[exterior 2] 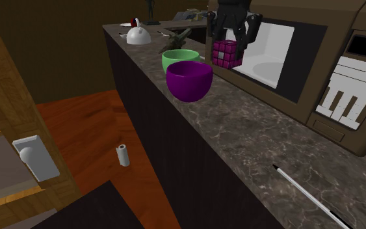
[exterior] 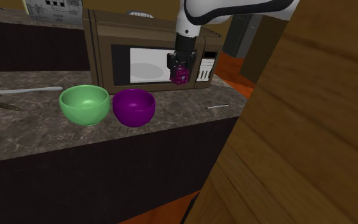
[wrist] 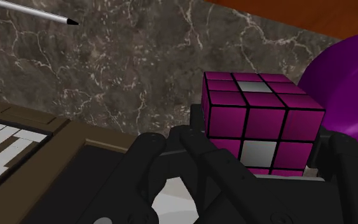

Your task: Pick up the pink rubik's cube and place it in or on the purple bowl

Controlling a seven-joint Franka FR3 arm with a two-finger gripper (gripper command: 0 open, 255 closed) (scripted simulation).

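Shoulder view: you've got the pink rubik's cube (exterior: pixel 181 77) clamped in the gripper (exterior: pixel 180 70), up in the air in front of the microwave (exterior: pixel 147 39) door. It's clear of the counter (exterior: pixel 37 130). The purple bowl (exterior: pixel 133 107) sits lower down and toward this view's left, with a green bowl (exterior: pixel 84 104) just beside it on the far side from the cube.

Second exterior view: the cube (exterior 2: pixel 226 53) looks magenta with a black grid between the tiles, plus a couple of pale grey squares. The gripper (exterior 2: pixel 229 45) comes down over it, a black finger on each side. The purple bowl (exterior 2: pixel 189 81) is near the cube and lower, with the green bowl (exterior 2: pixel 175 58) behind it and a white kettle (exterior 2: pixel 138 36) further along the counter (exterior 2: pixel 240 136). A thin white pen (exterior 2: pixel 311 198) lies well apart, at the near end.

Wrist view: the fingers (wrist: pixel 171 165) are closed on the cube (wrist: pixel 260 121), pressing its opposite sides. You can see two grey tiles, one on the top face and one on the front, the rest pink. The purple bowl (wrist: pixel 346 83) shows just past the cube, partly hidden behind it.
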